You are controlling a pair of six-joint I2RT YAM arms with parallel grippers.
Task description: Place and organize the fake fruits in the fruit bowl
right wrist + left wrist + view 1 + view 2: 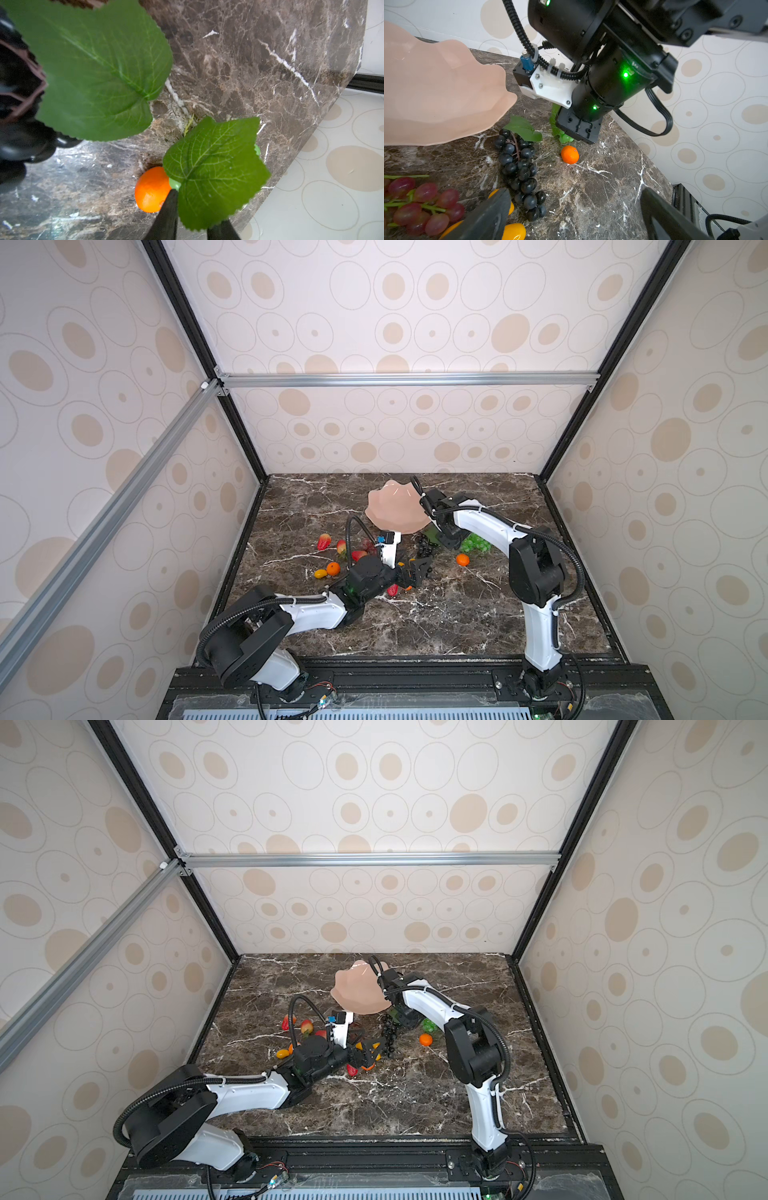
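Right gripper [196, 207] parked on the green grapes [476, 543]
Its fingers [168, 212] are set close either side of the leaf [214, 172]; a real pinch can't be made out. The left gripper [575, 192] is spread wide, nothing held. Black grapes [519, 166], a tangerine [570, 154] and red grapes [423, 205] are seen on the table [457, 614] beside the pink bowl [395, 510].

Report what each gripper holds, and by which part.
The left gripper: open, nothing held. The right gripper: jaws flank the green grape bunch at its leaf end; a firm grip cannot be told.
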